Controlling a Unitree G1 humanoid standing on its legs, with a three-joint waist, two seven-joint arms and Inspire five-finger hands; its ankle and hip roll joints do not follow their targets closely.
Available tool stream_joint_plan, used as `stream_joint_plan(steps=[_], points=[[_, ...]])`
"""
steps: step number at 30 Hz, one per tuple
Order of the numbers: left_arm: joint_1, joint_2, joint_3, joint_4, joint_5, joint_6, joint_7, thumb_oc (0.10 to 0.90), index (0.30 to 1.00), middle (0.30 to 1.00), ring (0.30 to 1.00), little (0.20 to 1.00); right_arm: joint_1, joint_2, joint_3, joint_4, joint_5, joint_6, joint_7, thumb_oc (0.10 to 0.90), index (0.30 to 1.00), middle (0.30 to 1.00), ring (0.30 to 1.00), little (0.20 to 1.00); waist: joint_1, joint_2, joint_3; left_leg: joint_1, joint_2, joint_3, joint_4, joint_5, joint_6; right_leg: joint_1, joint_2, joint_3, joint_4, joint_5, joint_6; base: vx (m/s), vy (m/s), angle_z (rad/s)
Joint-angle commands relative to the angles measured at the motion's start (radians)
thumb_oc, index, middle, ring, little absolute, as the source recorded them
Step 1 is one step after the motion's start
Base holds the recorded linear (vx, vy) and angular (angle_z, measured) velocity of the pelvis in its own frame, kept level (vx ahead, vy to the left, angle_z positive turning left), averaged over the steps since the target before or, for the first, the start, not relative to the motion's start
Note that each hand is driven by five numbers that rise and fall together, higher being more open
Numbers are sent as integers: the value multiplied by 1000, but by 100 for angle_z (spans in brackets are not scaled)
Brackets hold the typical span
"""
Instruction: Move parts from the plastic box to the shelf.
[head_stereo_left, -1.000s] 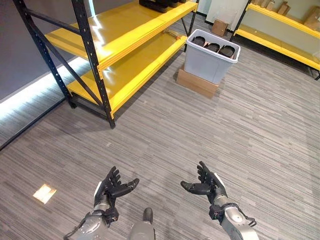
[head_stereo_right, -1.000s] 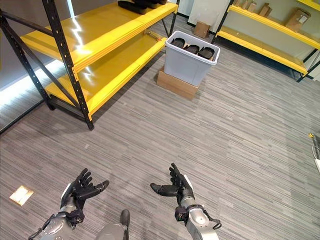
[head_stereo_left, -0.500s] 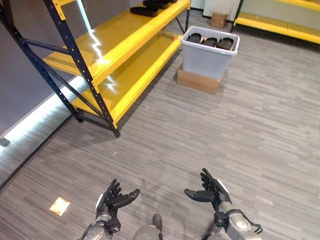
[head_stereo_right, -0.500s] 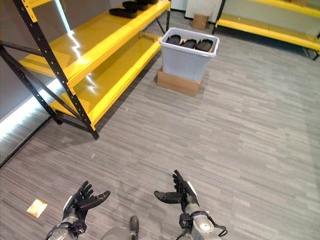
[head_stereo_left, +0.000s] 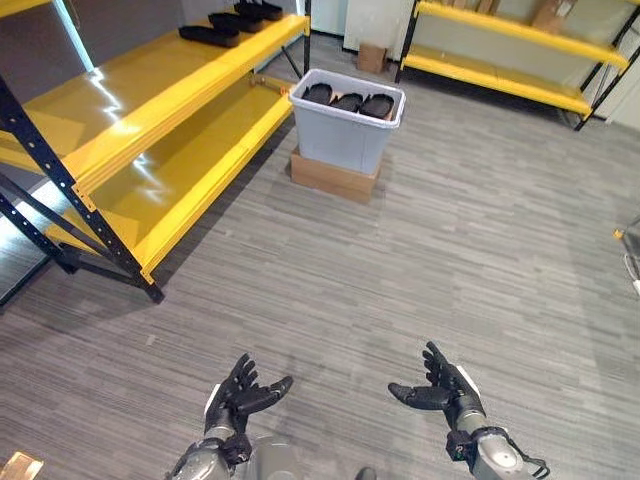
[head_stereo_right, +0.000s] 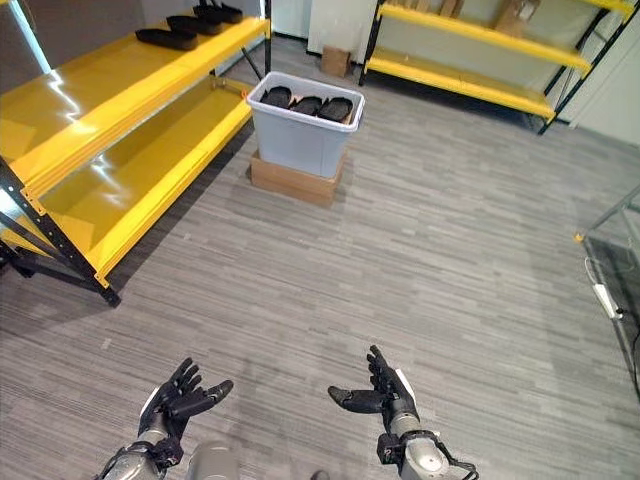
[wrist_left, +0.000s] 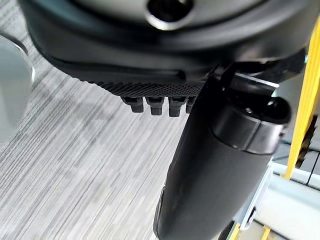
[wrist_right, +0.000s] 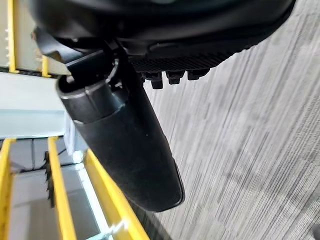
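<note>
I see the plastic box (head_stereo_left: 345, 130) with dark parts (head_stereo_left: 348, 101) well ahead, about straight in front; my left hand (head_stereo_left: 243, 394) and my right hand (head_stereo_left: 440, 387) are spread, empty.

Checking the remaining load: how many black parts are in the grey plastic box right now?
3 show at the top of the plastic box: a left part, a middle part and a right part, side by side. More may lie hidden beneath them.

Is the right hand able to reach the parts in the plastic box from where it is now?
Probably not: the open right hand is low and near, while the plastic box stands far ahead across bare floor. Nothing blocks the way.
</note>
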Motion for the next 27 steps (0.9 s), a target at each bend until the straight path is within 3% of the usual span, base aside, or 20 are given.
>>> stream_joint_plan(steps=[1, 4, 8, 9, 12, 16, 17, 18, 21, 23, 25, 27], points=[[-26, 61, 31, -110, 0, -77, -11, 900, 1000, 1000, 1000, 1000, -52, 2, -33, -84, 24, -102, 8, 900, 1000, 1000, 1000, 1000, 61, 3, 26, -8, -30, -37, -292, 207, 12, 77, 37, -67, -19, -41, 90, 271, 171, -2], [-31, 66, 30, -103, 4, -80, -10, 900, 1000, 1000, 1000, 1000, -61, -1, -28, -73, 20, -105, 8, 900, 1000, 1000, 1000, 1000, 68, 8, 28, -31, -35, -57, -323, 235, 7, 90, 49, -61, 0, -68, 86, 269, 193, -7], [-30, 80, 35, -103, -1, -80, -12, 900, 1000, 1000, 1000, 1000, -63, 22, -18, -76, 22, -100, 18, 900, 1000, 1000, 1000, 1000, 76, -5, 4, -4, -54, -32, -312, 245, 26, 112, 42, -59, 37, -95, 99, 246, 193, -24], [-35, 91, 41, -109, -9, -80, -6, 900, 1000, 1000, 1000, 1000, -79, 38, -9, -79, 30, -97, 21, 900, 1000, 1000, 1000, 1000, 83, -21, -1, -21, -76, -23, -247, 206, 44, 112, 15, -55, 75, -104, 104, 258, 266, -14], [-45, 109, 45, -119, -11, -81, 2, 900, 1000, 1000, 1000, 1000, -96, 54, 0, -77, 27, -91, 23, 900, 1000, 1000, 1000, 1000, 89, -37, -9, -16, -112, -9, -185, 145, 76, 97, -37, -61, 149, -76, 138, 298, 331, -13], [-46, 124, 42, -122, -7, -82, 15, 900, 1000, 1000, 1000, 1000, -104, 67, -1, -75, 10, -80, 26, 900, 1000, 1000, 1000, 1000, 75, -37, -15, 35, -185, -5, -158, 57, 143, 27, -127, -39, 401, 95, 232, 259, 376, 0], [-46, 126, 39, -122, -3, -80, 18, 900, 1000, 1000, 1000, 1000, -103, 69, -1, -84, 7, -79, 28, 900, 1000, 1000, 1000, 1000, 68, -30, -12, 54, -199, -3, -160, 42, 157, 1, -136, -27, 482, 138, 254, 245, 441, 30], [-49, 129, 36, -122, 1, -82, 22, 900, 1000, 1000, 1000, 1000, -99, 69, 1, -95, 1, -74, 37, 900, 1000, 1000, 1000, 1000, 50, -3, -5, 80, -195, 6, -175, 44, 176, -52, -118, -30, 585, 195, 263, 169, 324, 41], [-53, 128, 26, -120, 12, -81, 22, 900, 1000, 1000, 1000, 1000, -88, 68, 1, -100, -5, -72, 41, 900, 1000, 1000, 1000, 1000, 32, 16, 7, 117, -210, 7, -193, 34, 183, -86, -108, -40, 597, 203, 267, 197, 227, 17], [-58, 125, 23, -115, 6, -80, 21, 900, 1000, 1000, 1000, 1000, -73, 62, -5, -109, -2, -74, 43, 900, 1000, 1000, 1000, 1000, 13, 26, 15, 147, -226, -5, -210, 28, 181, -134, -95, -39, 536, 170, 258, 186, 126, 16], [-63, 120, 15, -107, 4, -75, 13, 900, 1000, 1000, 1000, 1000, -56, 63, -14, -108, 15, -78, 37, 900, 1000, 1000, 1000, 1000, -4, 34, 14, 176, -231, -12, -212, 5, 173, -146, -133, -82, 416, 113, 219, 289, 77, 11], [-65, 115, 9, -97, 8, -71, 6, 900, 1000, 1000, 1000, 1000, -45, 57, -20, -110, 18, -78, 34, 900, 1000, 1000, 1000, 1000, -13, 44, 12, 209, -224, -26, -209, -33, 156, -157, -166, -90, 310, 88, 211, 319, -2, 24]])
